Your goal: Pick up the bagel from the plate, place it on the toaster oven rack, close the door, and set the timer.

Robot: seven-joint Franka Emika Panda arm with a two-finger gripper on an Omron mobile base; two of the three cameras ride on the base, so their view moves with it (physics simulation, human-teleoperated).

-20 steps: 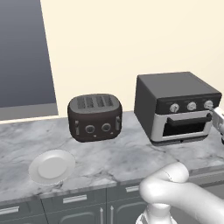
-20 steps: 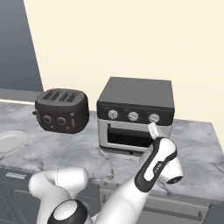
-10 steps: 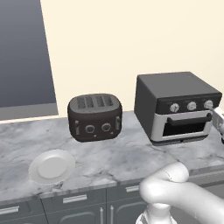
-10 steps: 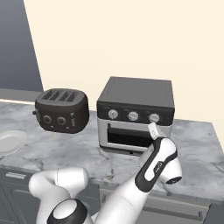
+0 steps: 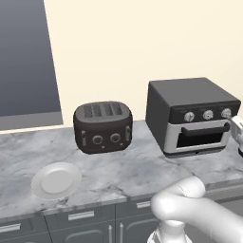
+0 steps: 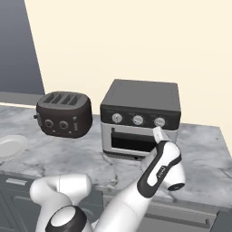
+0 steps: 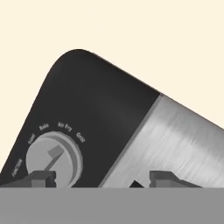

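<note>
We're up close at a silver knob [image 7: 54, 159] on the toaster oven [image 6: 140, 118], fingers [image 7: 42, 179] spread wide; door [image 5: 203, 136] looks shut, plate [image 5: 56, 180] bare.

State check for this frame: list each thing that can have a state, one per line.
door: closed
plate: empty, flat on the counter
toaster: slots empty, upright
right knob: pointer toward the upper right in the hand view
gripper: open, tips up close to the oven's right knob
</note>
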